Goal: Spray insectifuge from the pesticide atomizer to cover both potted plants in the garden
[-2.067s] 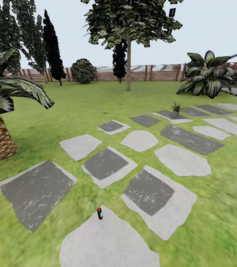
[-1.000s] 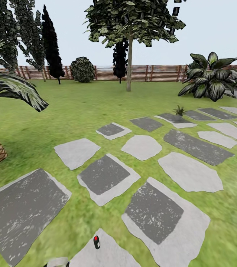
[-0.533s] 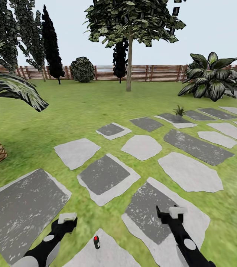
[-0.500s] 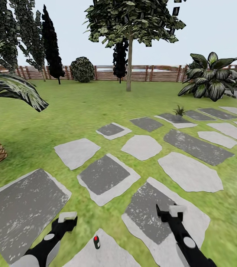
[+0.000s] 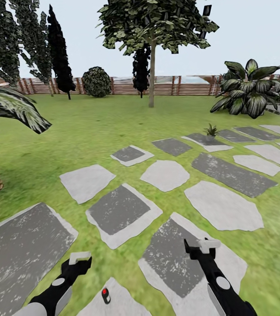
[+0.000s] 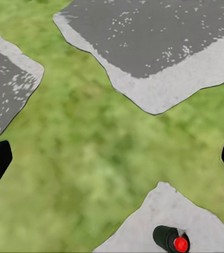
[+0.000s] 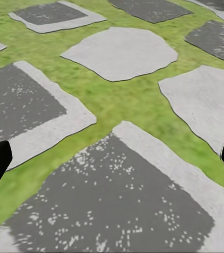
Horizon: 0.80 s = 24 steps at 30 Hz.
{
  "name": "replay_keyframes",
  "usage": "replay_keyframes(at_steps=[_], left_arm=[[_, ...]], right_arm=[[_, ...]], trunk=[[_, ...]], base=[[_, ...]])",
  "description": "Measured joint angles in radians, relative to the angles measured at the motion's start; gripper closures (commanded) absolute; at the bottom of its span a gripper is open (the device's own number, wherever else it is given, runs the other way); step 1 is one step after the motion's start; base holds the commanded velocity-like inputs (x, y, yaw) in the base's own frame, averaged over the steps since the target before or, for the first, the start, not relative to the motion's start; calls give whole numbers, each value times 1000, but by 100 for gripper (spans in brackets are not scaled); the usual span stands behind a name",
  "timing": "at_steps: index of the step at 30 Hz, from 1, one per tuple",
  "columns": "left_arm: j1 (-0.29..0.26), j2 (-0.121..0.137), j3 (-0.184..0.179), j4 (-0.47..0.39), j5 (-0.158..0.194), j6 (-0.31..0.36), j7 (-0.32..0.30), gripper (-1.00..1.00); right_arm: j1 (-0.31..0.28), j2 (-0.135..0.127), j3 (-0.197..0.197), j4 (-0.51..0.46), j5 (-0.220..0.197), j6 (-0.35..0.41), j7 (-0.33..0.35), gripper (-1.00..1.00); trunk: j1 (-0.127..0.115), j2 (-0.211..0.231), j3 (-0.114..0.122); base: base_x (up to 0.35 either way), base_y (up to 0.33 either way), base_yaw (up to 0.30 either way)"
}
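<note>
No legible text, labels or numbers anywhere, perhaps none even on the small, blurred pesticide atomizer.

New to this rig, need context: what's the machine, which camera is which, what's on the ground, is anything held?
It is a simulated two-armed wheeled robot in a garden. The head camera looks forward and down: the left gripper and the right gripper hang open over grey stepping slabs set in the lawn, holding nothing. Each wrist camera looks along its gripper's fingers. The pesticide atomizer stands on a pale slab between the arms; the left wrist view catches it too. One small potted plant sits farther off, to the right.
</note>
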Motion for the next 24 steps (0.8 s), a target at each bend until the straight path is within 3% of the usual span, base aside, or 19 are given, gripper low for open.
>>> replay_keyframes(at_steps=[11, 13, 17, 24], left_arm=[[0, 1, 4, 1, 3, -27, 1, -100], [0, 3, 5, 1, 3, -28, 2, -100], [0, 3, 5, 0, 3, -29, 2, -100], [22, 4, 6, 2, 5, -114, 2, -100]], right_arm=[[0, 2, 3, 6, 2, -1, 0, -100], [1, 2, 4, 8, 26, -2, 0, -100], [1, 2, 4, 9, 36, -2, 1, -100], [1, 2, 4, 32, 38, -3, 2, -100]], trunk=[[0, 0, 0], [1, 0, 0], [0, 0, 0], [0, 0, 0]], base=[[-82, -264, 0], [-217, -173, 0], [-69, -55, 0], [-6, -5, 0]])
